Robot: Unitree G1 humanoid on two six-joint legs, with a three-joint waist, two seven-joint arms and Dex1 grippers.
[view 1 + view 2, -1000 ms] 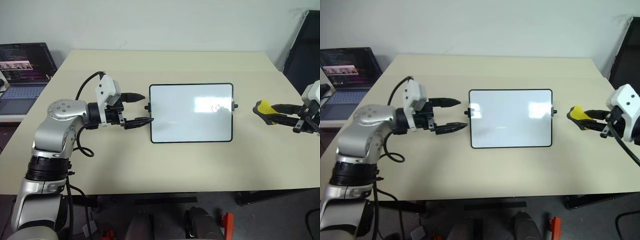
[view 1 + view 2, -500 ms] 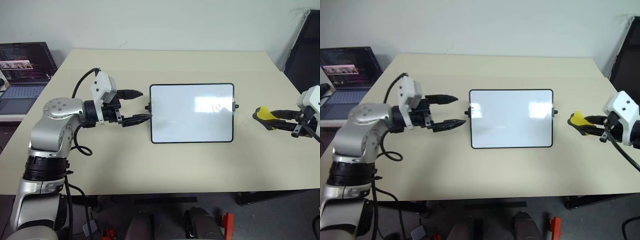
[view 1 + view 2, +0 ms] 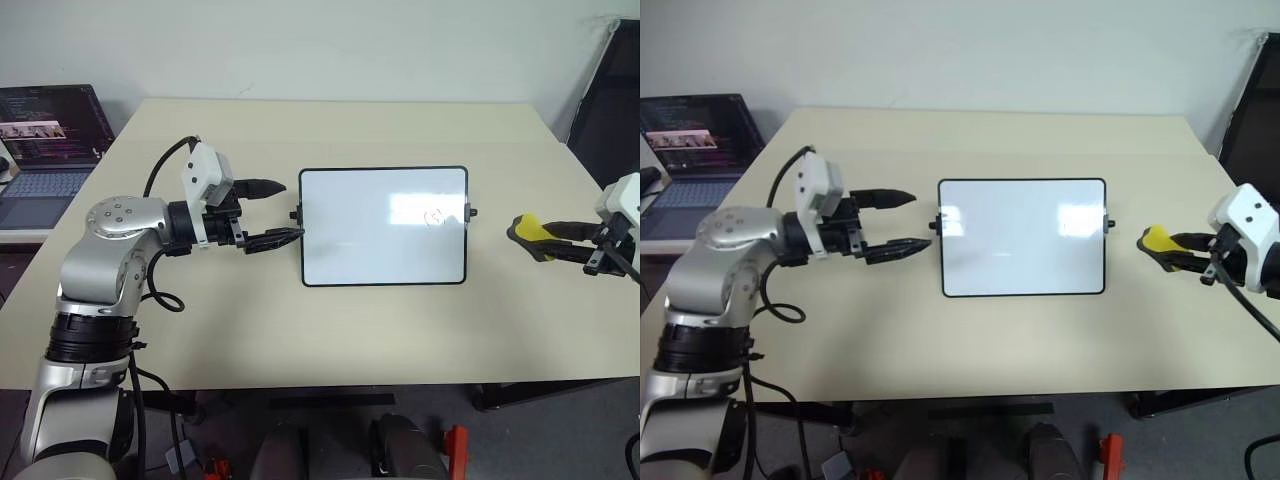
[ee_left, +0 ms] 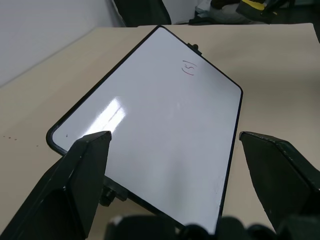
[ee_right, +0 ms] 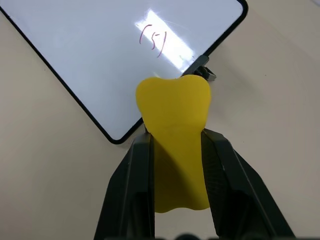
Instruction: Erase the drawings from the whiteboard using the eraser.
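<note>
- The whiteboard (image 3: 383, 226) lies flat at the middle of the beige counter (image 3: 330, 330), with a black knob on each short side.
- The drawings (image 3: 433, 216) are faint reddish scribbles near the board's 3 o'clock edge, beside a glare patch.
- The left gripper (image 3: 282, 212) hovers at the board's 9 o'clock side, fingers spread wide, its lower fingertip just beside the knob there; whether they touch is unclear.
- The right gripper (image 5: 176, 145) sits at 3 o'clock, apart from the board, pinching the yellow eraser (image 5: 175, 135), which juts past the fingertips toward the board.
- A laptop (image 3: 50, 140) stands open beyond the counter at 10 o'clock.
</note>
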